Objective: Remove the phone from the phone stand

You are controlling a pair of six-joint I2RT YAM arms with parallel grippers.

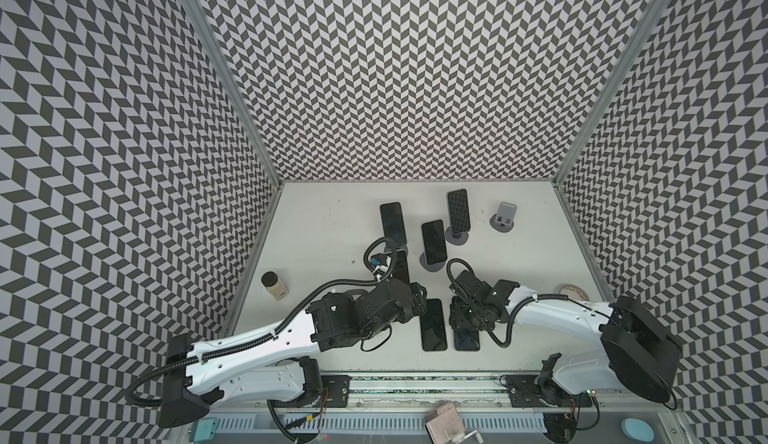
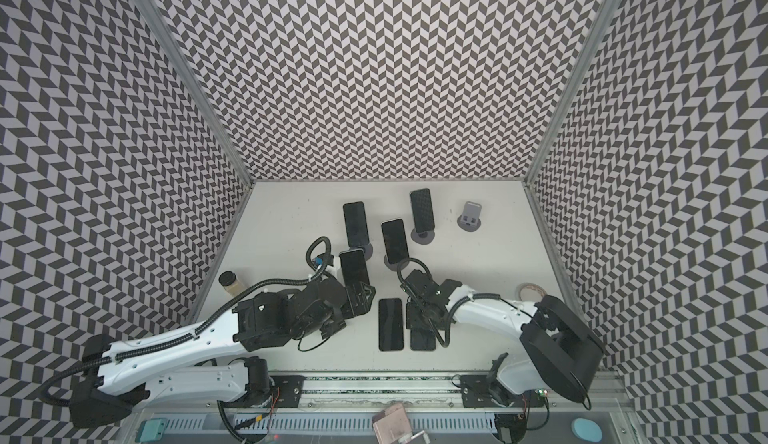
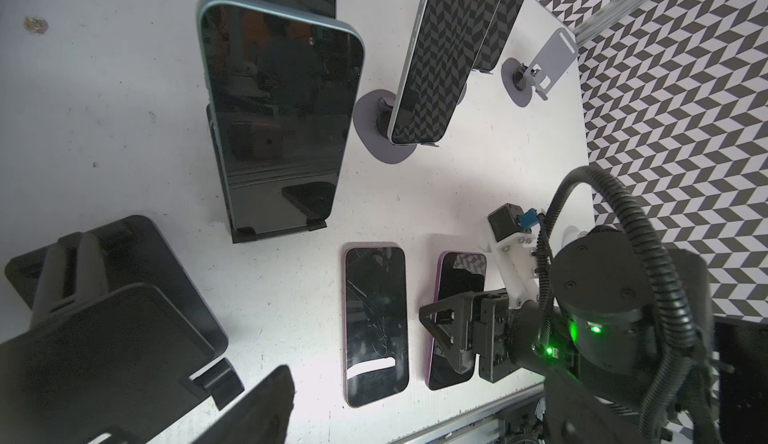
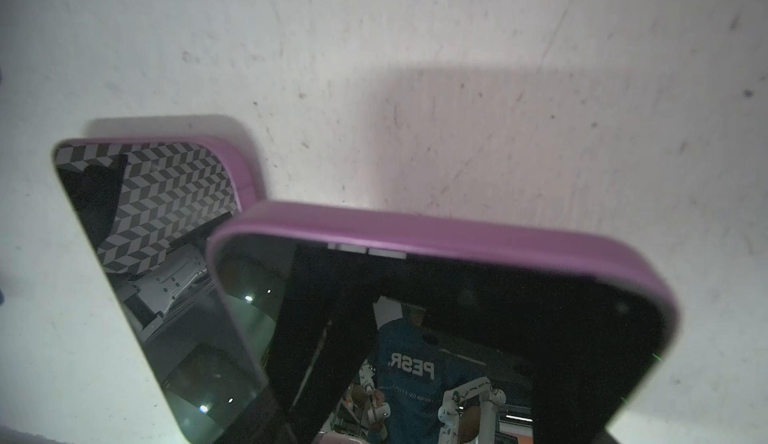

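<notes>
My right gripper [image 1: 462, 317] is shut across the width of a purple-cased phone [image 3: 461, 279] that rests low on the table near the front edge. In the right wrist view this phone [image 4: 457, 317] fills the foreground. Beside it a second purple phone [image 1: 433, 324] lies flat. A blue-edged phone [image 3: 282, 130] leans on a black phone stand [image 3: 278, 229] just beyond my left gripper [image 2: 359, 299], which is open and holds nothing; only one of its fingers [image 3: 262, 404] shows in the left wrist view. Three more phones [image 1: 434, 241] stand on grey stands farther back.
An empty grey stand [image 1: 504, 215] is at the back right. A black stand without a phone [image 3: 104, 329] sits close under my left wrist. A jar [image 1: 274, 286] stands by the left wall and a tape roll [image 1: 571, 292] by the right wall.
</notes>
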